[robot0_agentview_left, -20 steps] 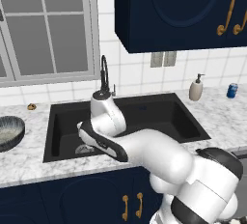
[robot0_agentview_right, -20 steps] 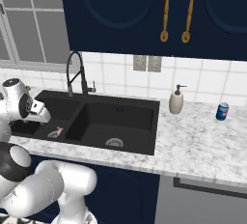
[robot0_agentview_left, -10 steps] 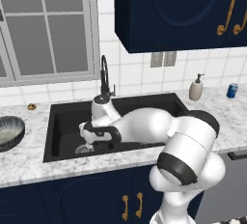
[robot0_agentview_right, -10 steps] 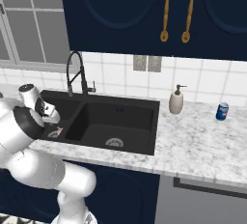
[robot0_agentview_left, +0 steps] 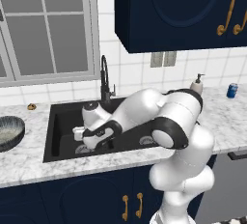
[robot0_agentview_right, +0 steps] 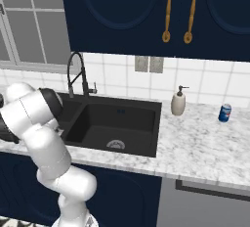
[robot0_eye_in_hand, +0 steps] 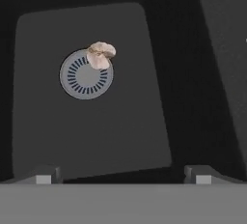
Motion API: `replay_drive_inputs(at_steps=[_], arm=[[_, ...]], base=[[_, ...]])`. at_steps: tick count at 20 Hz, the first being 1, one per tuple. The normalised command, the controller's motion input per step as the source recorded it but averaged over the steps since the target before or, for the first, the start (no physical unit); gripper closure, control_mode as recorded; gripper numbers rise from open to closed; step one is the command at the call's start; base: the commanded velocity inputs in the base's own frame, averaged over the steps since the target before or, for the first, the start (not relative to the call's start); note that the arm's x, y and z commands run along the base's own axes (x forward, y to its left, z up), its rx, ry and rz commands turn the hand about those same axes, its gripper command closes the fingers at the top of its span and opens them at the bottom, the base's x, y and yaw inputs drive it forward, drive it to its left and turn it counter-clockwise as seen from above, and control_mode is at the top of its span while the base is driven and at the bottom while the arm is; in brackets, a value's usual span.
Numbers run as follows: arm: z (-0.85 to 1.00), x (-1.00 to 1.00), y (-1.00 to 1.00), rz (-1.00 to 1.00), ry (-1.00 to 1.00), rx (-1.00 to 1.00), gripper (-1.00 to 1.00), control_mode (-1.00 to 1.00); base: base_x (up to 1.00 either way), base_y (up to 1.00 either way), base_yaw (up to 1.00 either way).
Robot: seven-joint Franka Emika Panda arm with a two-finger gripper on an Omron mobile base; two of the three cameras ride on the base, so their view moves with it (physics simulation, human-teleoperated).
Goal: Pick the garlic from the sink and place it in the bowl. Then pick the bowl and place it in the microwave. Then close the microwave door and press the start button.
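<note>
On drain rim: garlic.

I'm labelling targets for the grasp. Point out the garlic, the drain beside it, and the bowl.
Small pale off-white garlic bulb (robot0_eye_in_hand: 101, 55), hand view, middle of the bulb.
Round metal drain (robot0_eye_in_hand: 83, 79), hand view, slotted centre.
Wide shallow blue-grey bowl (robot0_agentview_left: 7, 131), left base view, speckled inside.

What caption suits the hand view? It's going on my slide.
Open gripper looking down into the black sink, where the garlic lies on the edge of the round drain.
</note>
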Motion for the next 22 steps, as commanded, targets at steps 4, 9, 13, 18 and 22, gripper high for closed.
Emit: replay_drive_inputs(at_steps=[4, 9, 13, 18, 22], arm=[[-0.01, 0.13, 0.24, -0.17, 0.00, -0.08, -1.00, -1.00], [-0.16, 0.29, 0.00, -0.01, 0.01, -0.04, -1.00, -1.00], [-0.17, 0.30, -0.05, 0.00, 0.04, -0.01, -1.00, -1.00], [-0.31, 0.26, -0.06, -0.01, 0.10, -0.05, -1.00, -1.00], [-0.30, 0.19, -0.26, 0.00, 0.02, -0.01, -1.00, -1.00]], base=[[0.00, 0.00, 0.00], [0.00, 0.00, 0.00], [0.00, 0.00, 0.00], [0.00, 0.00, 0.00], [0.00, 0.00, 0.00]])
